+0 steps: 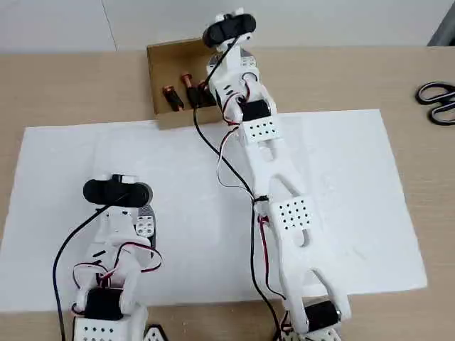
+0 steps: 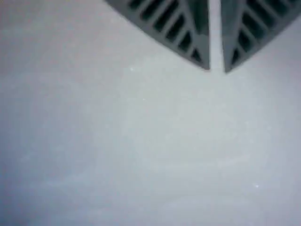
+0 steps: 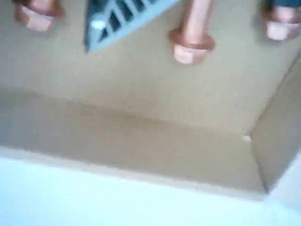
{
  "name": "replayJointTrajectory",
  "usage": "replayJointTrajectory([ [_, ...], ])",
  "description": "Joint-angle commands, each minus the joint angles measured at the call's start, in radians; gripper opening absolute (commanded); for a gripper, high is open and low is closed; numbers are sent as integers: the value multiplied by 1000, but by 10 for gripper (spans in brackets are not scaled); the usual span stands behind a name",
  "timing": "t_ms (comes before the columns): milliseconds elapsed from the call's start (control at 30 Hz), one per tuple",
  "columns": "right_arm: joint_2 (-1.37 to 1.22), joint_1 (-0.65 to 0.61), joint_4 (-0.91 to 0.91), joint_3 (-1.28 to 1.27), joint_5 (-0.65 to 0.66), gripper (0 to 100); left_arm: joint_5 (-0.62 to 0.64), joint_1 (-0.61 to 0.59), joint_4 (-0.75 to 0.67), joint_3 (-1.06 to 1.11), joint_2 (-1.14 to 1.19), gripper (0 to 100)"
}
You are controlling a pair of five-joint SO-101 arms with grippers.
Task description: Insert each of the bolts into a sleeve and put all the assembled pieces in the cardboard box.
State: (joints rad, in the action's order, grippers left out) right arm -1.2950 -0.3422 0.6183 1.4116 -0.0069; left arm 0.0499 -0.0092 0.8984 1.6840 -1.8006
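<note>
Well apart from cardboard box (image 1: 158, 69), scissors (image 1: 435, 103).

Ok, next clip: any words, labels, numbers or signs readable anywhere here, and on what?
None can be read. The brown cardboard box, the copper-coloured bolts, the white paper sheet and the black-handled scissors show no legible print.

copper bolts (image 3: 190, 47), brn box (image 1: 160, 57), wht paper (image 1: 142, 156)

Bolts (image 1: 173, 98) inside cardboard box (image 1: 165, 60), box behind paper sheet (image 1: 156, 163) on table (image 1: 71, 85).
</note>
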Motion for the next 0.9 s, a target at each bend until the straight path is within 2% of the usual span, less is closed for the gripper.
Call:
replayJointTrajectory([
  [0,30,-4,202,209,-12,223,-5,-5,5,-5,-17,6],
  [167,68,8,466,273,-12,223,-5,-35,5,-5,-17,6],
  [400,298,16,843,270,-14,224,-5,-69,5,-5,-17,6],
  [633,441,18,1046,270,-14,224,-5,-60,5,-5,-17,6],
  [867,582,45,1059,270,-8,206,-5,-64,5,-5,-17,6],
])
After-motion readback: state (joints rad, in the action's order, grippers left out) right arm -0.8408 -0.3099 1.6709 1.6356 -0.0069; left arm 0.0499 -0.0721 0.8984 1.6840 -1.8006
